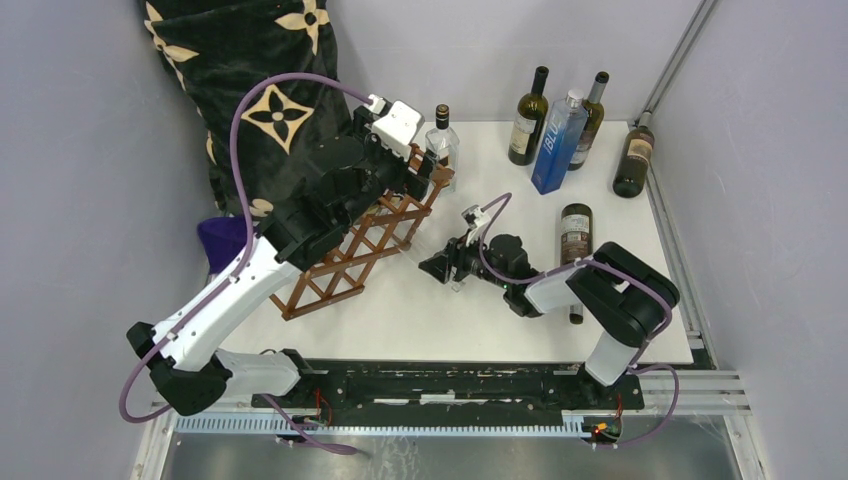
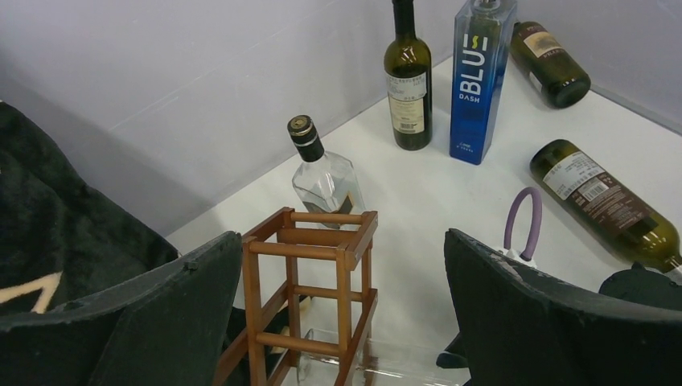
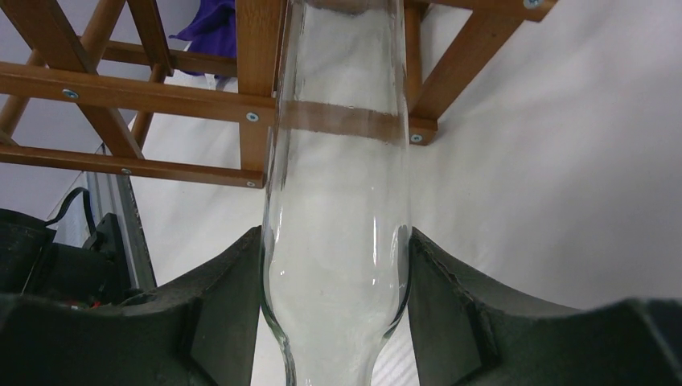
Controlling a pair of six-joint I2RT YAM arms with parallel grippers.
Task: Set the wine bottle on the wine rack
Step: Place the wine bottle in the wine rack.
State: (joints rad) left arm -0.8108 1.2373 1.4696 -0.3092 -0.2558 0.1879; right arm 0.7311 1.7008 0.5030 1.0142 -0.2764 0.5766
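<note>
The wine rack (image 1: 345, 262) is a reddish-brown open wooden frame lying aslant left of centre. My right gripper (image 1: 447, 264) is shut on a clear glass wine bottle (image 3: 338, 193), gripped at its shoulder between both pads (image 3: 225, 297). The bottle lies low and its body reaches into a bottom cell of the rack (image 3: 145, 92). Its base end shows in the left wrist view (image 2: 418, 363). My left gripper (image 2: 338, 241) is open and straddles the rack's tall end (image 2: 322, 249). Its left finger (image 2: 185, 305) is close beside a post.
A clear square bottle with a black cap (image 1: 442, 140) stands just behind the rack. A green bottle (image 1: 528, 120), a blue bottle (image 1: 558, 142) and a dark bottle (image 1: 592, 115) stand at the back. Two dark bottles lie at right (image 1: 634, 155) (image 1: 575, 235). Black patterned cloth (image 1: 250, 80) hangs at left.
</note>
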